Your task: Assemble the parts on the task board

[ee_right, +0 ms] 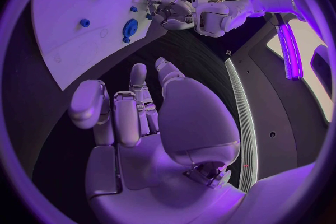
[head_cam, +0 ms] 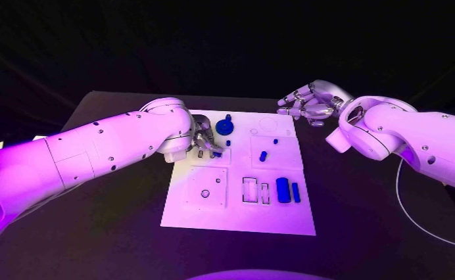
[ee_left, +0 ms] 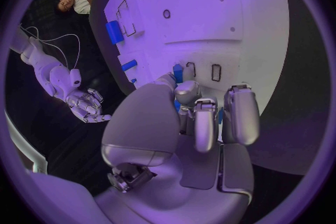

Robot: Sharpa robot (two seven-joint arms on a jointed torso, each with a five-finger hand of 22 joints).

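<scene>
1. My left robot hand sits over the task board's left edge, fingers curled around a small blue part; I'd lower it squarely into the slot.
2. My right robot hand hovers past the board's far right corner, holding nothing, fingers loosely apart.
3. The black surface carries the board; the room is dark.

Task board under my left hand looked smooth, matt white plastic. Blue parts on it had a plastic sheen. My fingers showed satin silver metal. Table around was matt black.
</scene>
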